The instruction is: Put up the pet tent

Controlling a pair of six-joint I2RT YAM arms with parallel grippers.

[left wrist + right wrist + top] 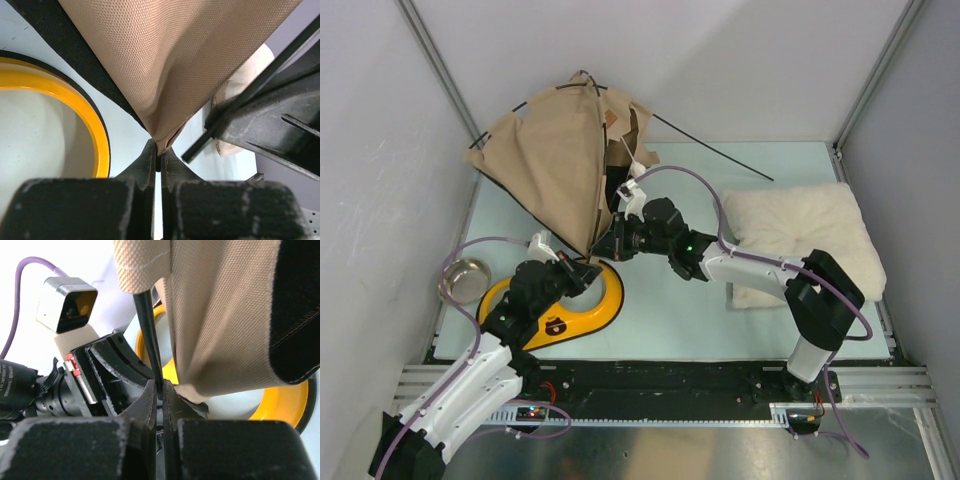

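From above, the pet tent (555, 165) is at the back left of the table. It leans over and looks half folded. One long black pole (710, 148) sticks out of it to the right. My left gripper (588, 268) and my right gripper (605, 245) meet at the tent's near bottom corner, just above the yellow feeder (585, 305). The fluffy pillow (800, 240) lies well apart on the right.

From my left wrist, my left gripper (158, 152) is pinched tight on the very tip of the tan cloth (175, 60). The cloth hangs in a soft fold. I think it is light and floppy, so it will sag and could slip out if I tug hard.

From my right wrist, my right gripper (161, 392) is squeezed together on a thin pole end (147, 335) that comes out of the cloth hem. The pole looks hard, smooth and bendy. I think it could slide or spring away.

The cloth cannot hold the tent's shape, but the poles can. I think the best places to hold are the pole ends and the sewn corners, and I should pull them apart gently.
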